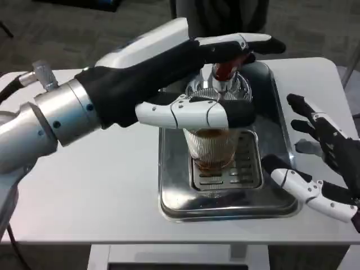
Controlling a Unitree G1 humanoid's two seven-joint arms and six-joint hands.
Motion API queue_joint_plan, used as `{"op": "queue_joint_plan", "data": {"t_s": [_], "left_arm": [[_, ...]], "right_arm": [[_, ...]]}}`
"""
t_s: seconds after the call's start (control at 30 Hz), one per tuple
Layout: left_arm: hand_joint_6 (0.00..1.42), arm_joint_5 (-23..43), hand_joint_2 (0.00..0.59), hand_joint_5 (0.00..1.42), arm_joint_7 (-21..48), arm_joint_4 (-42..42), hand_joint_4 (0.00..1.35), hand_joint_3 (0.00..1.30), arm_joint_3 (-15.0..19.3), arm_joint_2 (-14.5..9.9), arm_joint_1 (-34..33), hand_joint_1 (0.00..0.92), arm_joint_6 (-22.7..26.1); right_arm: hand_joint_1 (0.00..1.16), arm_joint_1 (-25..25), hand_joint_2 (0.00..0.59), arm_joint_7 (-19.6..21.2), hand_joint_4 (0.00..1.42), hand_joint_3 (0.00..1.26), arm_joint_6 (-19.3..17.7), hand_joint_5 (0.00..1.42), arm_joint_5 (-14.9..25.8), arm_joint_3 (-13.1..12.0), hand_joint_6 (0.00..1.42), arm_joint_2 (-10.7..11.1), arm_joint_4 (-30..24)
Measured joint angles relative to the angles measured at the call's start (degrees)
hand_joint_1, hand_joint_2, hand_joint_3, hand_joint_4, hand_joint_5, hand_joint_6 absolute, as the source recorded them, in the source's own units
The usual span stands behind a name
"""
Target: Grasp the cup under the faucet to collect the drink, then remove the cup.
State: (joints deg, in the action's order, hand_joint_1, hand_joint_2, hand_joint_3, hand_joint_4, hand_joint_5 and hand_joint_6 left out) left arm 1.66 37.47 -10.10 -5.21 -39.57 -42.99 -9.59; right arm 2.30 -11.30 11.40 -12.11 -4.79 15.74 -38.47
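A ribbed clear cup point(212, 147) stands on the drip grate of the steel tray point(174, 185), under the faucet point(225, 76), with brown drink in its lower part. My left hand point(185, 79) reaches over from the left. Its long fingers point(247, 44) lie stretched across the top of the faucet's red handle, and its thumb point(194, 112) crosses in front of the cup just below its rim. The hand holds nothing that I can see. My right hand point(318, 169) hovers at the tray's right edge, fingers spread, apart from the cup.
The tray sits in the middle of the white table point(84, 191), its raised rim between my right hand and the cup. The table's front edge runs close below the tray. A dark chair base stands behind the table.
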Motion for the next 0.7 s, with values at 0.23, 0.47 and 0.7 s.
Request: {"op": "queue_joint_plan", "data": {"t_s": [0.23, 0.47, 0.7], "left_arm": [[0.08, -0.13, 0.089, 0.16, 0.00, 0.31, 0.12, 0.17, 0.02, -0.20, 0.01, 0.000, -0.46], [0.08, -0.28, 0.089, 0.16, 0.00, 0.31, 0.12, 0.17, 0.02, -0.35, 0.01, 0.000, -0.68], [0.08, -0.33, 0.089, 0.16, 0.00, 0.30, 0.12, 0.17, 0.05, -0.55, 0.02, 0.000, -0.69]], "right_arm": [[0.58, -0.76, 0.272, 0.57, 0.06, 0.11, 0.03, 0.12, 0.02, 0.75, 0.24, -0.12, 0.73], [0.57, -1.15, 0.272, 1.34, 0.06, 0.11, 0.04, 0.12, 0.03, 0.94, 0.23, -1.07, 1.08], [0.57, -2.14, 0.272, 1.79, 0.06, 0.11, 0.14, 0.12, -0.02, 1.51, 0.23, -1.71, 2.01]]}}
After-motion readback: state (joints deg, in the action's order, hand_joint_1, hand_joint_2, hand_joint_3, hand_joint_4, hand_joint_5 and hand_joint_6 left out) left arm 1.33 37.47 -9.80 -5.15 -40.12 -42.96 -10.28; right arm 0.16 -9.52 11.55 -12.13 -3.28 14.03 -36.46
